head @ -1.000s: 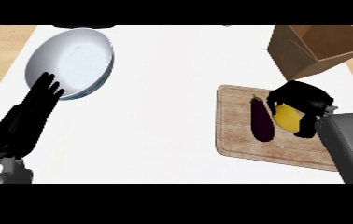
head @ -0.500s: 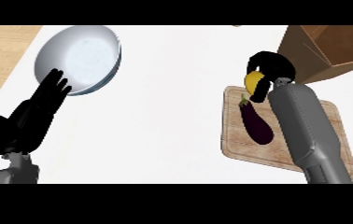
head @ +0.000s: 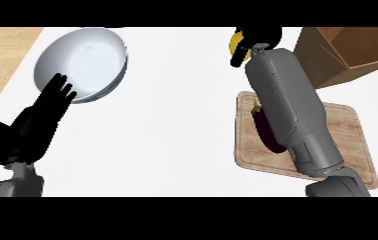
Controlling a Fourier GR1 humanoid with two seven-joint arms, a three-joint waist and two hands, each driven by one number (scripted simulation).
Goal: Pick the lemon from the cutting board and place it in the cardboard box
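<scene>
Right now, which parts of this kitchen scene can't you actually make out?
- Lemon: head view; the right hand curls round it, so only a yellow sliver shows.
- Eggplant: the grey right forearm covers its right side.
- Cutting board: its middle lies under that forearm.
- Cardboard box: cut off by the top and right edges; its inside can be seen only in part.
- Left hand, open at lower left: overlaps the bowl's lower rim.
</scene>
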